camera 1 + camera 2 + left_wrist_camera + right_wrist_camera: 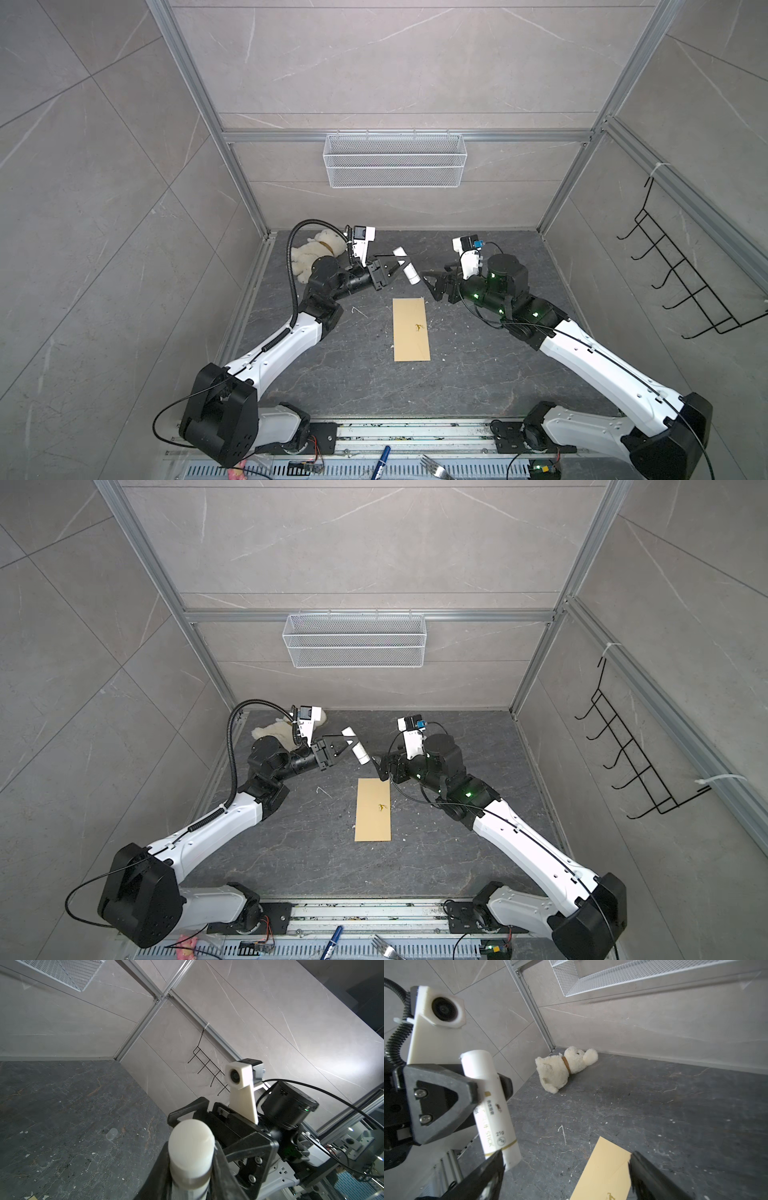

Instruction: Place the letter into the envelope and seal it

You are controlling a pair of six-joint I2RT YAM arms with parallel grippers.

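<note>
Envelope point(411, 332): manila, laid flat on the dark table point(332, 374), lengthwise between the arms; a small yellow mark is seen on its face.
Glue stick point(405, 266): held tilted above the table, clamped toward its upper end by the left gripper point(398, 264).
Right gripper point(430, 286): jaws spread wide, nothing held; placed just beside the stick's lower end, near the envelope's far edge.
Plush bear point(318, 251): laid in the far left corner.

The envelope point(410, 332) is plain yellow-tan with one small darker yellow mark. The glue stick point(494, 1105) is white with gold bands and print. The plush bear point(558, 1070) is cream with a brown collar. The tabletop point(478, 374) is dark grey, veined pale.
</note>
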